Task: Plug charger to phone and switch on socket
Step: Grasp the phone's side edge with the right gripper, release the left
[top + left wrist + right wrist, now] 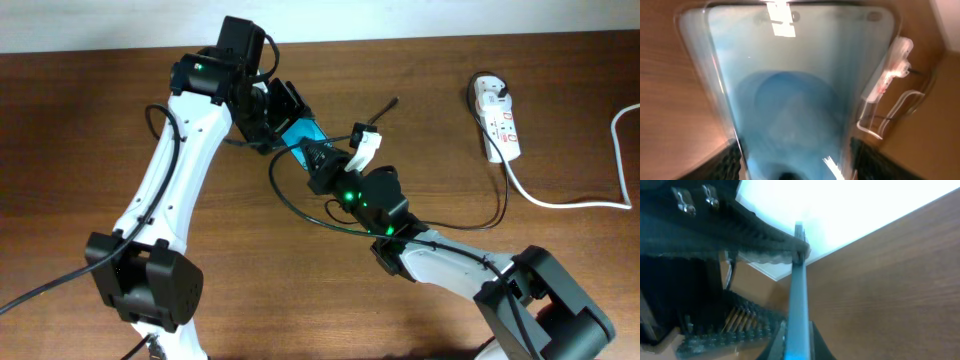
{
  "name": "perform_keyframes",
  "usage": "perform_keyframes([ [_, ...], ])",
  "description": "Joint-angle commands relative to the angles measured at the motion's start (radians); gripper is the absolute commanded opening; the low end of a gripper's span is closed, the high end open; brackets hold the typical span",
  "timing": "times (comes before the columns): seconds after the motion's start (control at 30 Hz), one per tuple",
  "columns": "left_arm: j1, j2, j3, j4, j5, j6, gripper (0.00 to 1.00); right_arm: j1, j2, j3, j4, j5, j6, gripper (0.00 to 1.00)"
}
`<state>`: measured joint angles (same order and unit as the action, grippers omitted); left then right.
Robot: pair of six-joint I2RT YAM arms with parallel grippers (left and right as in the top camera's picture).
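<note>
Right now, from overhead, your left gripper (pixel 285 125) has the phone (pixel 303 132) near the table's middle, and the right gripper (pixel 325 160) crowds in just beside it. The charger (pixel 383 106) is in neither claw. What looks like its thin tip lies on the wood a little beyond the phone, and the black cable loops under your right arm. The socket (pixel 498 118) sits well apart at the far right, with its thick white cord (pixel 560 203) trailing to the edge. I judge the step in hand to be steadying the phone so its port can be reached. Hold it firmly with one arm and free the other for the tip.

In the left wrist view, the blurred cyan screen (pixel 790 100) fills the frame between the ribbed pads (pixel 725 162), so this claw is clamped across the phone. The socket (pixel 892 65) shows off to the right.

In the right wrist view you see the phone edge-on (pixel 799 295), a thin blue line between this claw's fingers (pixel 776 342). They lie close on either side, but I cannot tell whether they pinch it. The left claw's dark body blocks the left of the frame, so back out slowly and mind the cable loop under your arm.
</note>
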<state>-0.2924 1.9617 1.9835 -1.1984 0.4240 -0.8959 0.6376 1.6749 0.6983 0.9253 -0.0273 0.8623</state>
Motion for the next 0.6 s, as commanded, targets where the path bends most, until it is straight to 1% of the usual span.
perform_keyframes([
  [0.0, 0.001, -0.029, 0.018, -0.006, -0.001, -0.009, 0.39, 0.010, 0.001, 0.023, 0.044, -0.037, -0.034, 0.04],
  [0.17, 0.001, -0.029, 0.018, -0.006, -0.001, -0.008, 0.40, 0.009, 0.001, 0.023, 0.043, -0.047, -0.047, 0.04],
  [0.2, 0.001, -0.029, 0.018, -0.006, -0.002, -0.008, 0.42, 0.000, 0.001, 0.023, 0.036, -0.047, -0.062, 0.04],
  [0.23, 0.001, -0.029, 0.018, -0.006, -0.003, -0.008, 0.46, -0.012, 0.001, 0.023, 0.026, -0.051, -0.064, 0.04],
  [0.27, 0.001, -0.029, 0.018, -0.006, -0.007, -0.008, 0.52, -0.024, 0.001, 0.023, 0.013, -0.060, -0.064, 0.04],
  [0.3, 0.001, -0.029, 0.018, 0.005, -0.021, -0.008, 0.68, -0.038, 0.001, 0.023, 0.004, -0.087, -0.065, 0.04],
  [0.4, 0.010, -0.029, 0.018, 0.047, -0.027, 0.002, 0.88, -0.060, 0.000, 0.023, -0.020, -0.113, -0.072, 0.04],
  [0.5, 0.041, -0.029, 0.019, 0.073, -0.027, 0.039, 0.94, -0.077, 0.000, 0.023, -0.053, -0.123, -0.099, 0.04],
  [0.57, 0.068, -0.029, 0.019, 0.080, -0.028, 0.114, 0.99, -0.084, -0.003, 0.023, -0.074, -0.143, -0.099, 0.04],
])
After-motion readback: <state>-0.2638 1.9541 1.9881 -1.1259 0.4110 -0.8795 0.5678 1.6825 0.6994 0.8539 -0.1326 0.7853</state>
